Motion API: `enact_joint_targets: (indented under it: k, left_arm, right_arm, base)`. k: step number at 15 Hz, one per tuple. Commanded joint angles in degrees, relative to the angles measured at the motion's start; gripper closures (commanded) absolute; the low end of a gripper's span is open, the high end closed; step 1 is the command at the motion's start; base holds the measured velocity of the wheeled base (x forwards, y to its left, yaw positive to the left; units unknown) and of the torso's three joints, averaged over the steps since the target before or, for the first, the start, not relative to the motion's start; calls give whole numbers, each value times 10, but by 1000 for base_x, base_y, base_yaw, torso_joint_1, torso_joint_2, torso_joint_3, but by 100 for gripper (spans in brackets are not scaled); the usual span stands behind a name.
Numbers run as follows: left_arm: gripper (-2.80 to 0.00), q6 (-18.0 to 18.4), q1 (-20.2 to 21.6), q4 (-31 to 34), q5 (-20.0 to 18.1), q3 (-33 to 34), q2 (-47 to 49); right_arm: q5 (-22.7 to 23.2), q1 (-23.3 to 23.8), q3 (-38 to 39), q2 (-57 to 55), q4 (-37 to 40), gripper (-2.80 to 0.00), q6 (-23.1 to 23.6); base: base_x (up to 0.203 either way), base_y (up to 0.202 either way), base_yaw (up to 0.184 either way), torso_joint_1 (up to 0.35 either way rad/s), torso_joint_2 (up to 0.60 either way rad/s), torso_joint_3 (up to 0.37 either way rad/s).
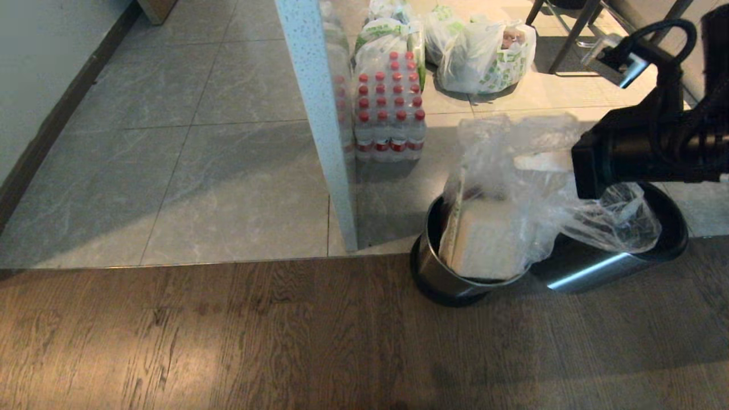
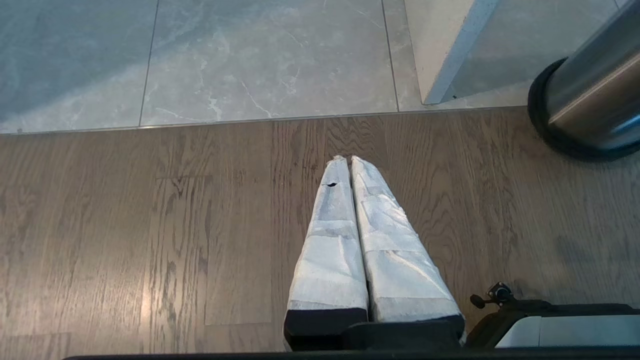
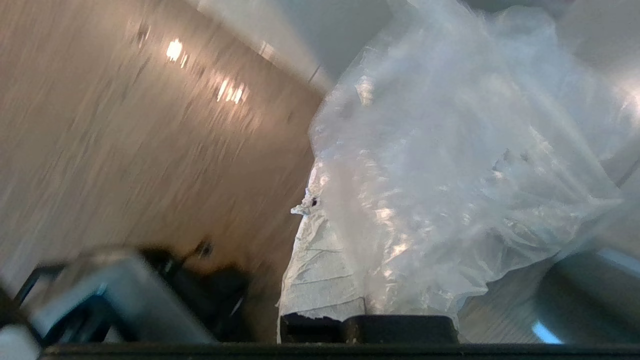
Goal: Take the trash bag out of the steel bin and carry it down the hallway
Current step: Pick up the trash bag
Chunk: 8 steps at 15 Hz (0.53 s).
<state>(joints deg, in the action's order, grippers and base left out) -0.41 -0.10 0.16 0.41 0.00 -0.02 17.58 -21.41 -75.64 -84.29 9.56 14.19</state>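
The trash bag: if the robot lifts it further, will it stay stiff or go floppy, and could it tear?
The trash bag is thin crinkled film, so it will likely sag. A flat boxy piece inside may catch on the steel bin rim. The shut right pincer pinches only film, which might stretch or tear.

**Three cameras, one shared bin**

The head camera looks steeply down from above at wood floor (image 1: pixel 228 341), grey tiles and the steel bin (image 1: pixel 455 279). The left wrist camera looks down from close above the same floor, catching the bin's base. The right wrist camera sits pressed against the trash bag (image 3: pixel 450 175).
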Motion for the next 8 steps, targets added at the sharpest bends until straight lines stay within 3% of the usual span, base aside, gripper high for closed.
enact_joint_targets:
  k: [1,8]
  left_arm:
    - [0,0,0,0,0,1,0]
    - [0,0,0,0,0,1,0]
  right_arm:
    - [1,0,-8,1,-1,0,3]
    - [0,14,19,10,7,0,0]
  base:
    - [0,0,0,0,0,0]
    - [0,0,0,0,0,0]
